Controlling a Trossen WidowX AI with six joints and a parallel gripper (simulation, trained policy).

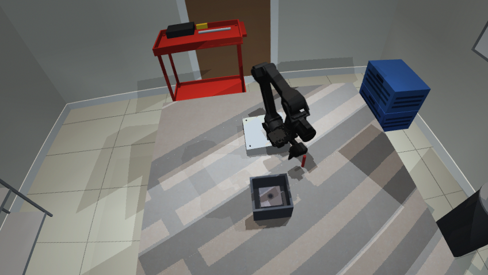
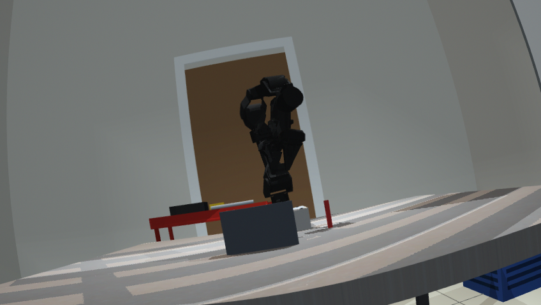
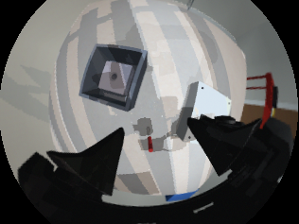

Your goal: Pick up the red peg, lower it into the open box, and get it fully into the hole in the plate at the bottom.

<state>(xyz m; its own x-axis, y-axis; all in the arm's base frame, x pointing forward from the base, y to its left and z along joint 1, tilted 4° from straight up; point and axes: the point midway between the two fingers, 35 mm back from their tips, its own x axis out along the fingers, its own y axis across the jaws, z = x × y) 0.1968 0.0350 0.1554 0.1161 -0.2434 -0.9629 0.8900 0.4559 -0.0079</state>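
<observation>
Presently, our hand [image 1: 286, 152] [image 2: 280, 167] [image 3: 156, 126] is wide open and holds nothing above the desk [image 1: 324, 232] [image 2: 378, 245] [image 3: 166, 56], so we should centre it over the red peg [image 1: 303, 161] [image 2: 328, 214] [image 3: 150, 144], which stands upright outside the box [image 1: 272, 214] [image 2: 259, 229] [image 3: 137, 80], and descend straight before closing gently.
</observation>
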